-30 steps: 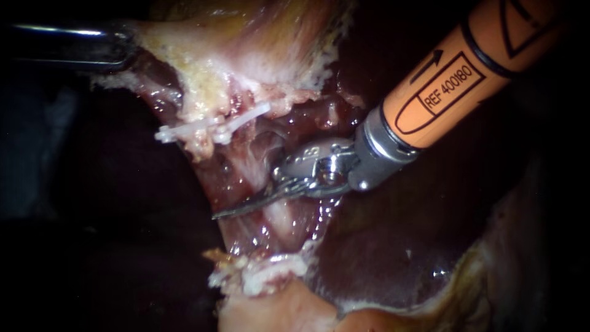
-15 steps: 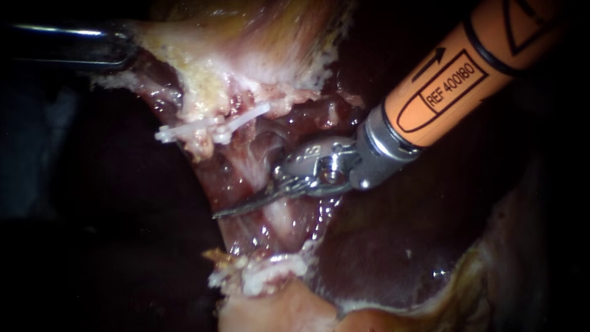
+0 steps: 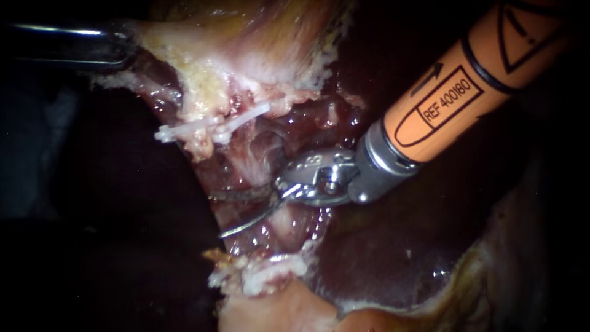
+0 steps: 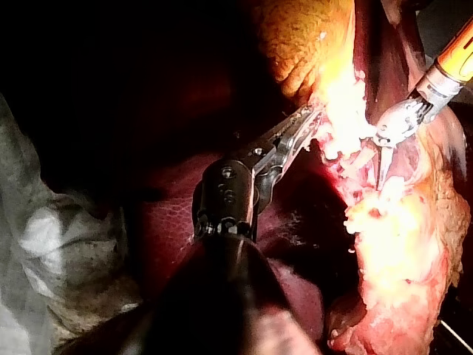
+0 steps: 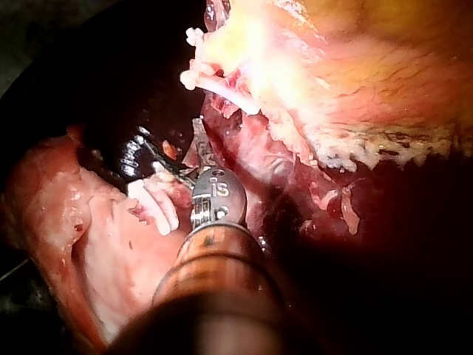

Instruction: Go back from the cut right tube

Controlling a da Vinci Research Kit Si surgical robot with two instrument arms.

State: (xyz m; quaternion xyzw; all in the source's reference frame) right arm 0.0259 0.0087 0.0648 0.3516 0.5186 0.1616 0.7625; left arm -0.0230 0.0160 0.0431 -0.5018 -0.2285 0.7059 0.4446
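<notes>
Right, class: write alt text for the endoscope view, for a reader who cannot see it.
The right instrument, orange-shafted, has its blades open over red tissue, just below white clips. At upper left, the left instrument holds pale tissue.

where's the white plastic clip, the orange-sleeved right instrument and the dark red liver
white plastic clip (image 3: 190,129): endoscope view, its middle
right instrument (image 3: 216,216): endoscope view, its open jaws
liver (image 3: 381,258): endoscope view, bare surface
</notes>
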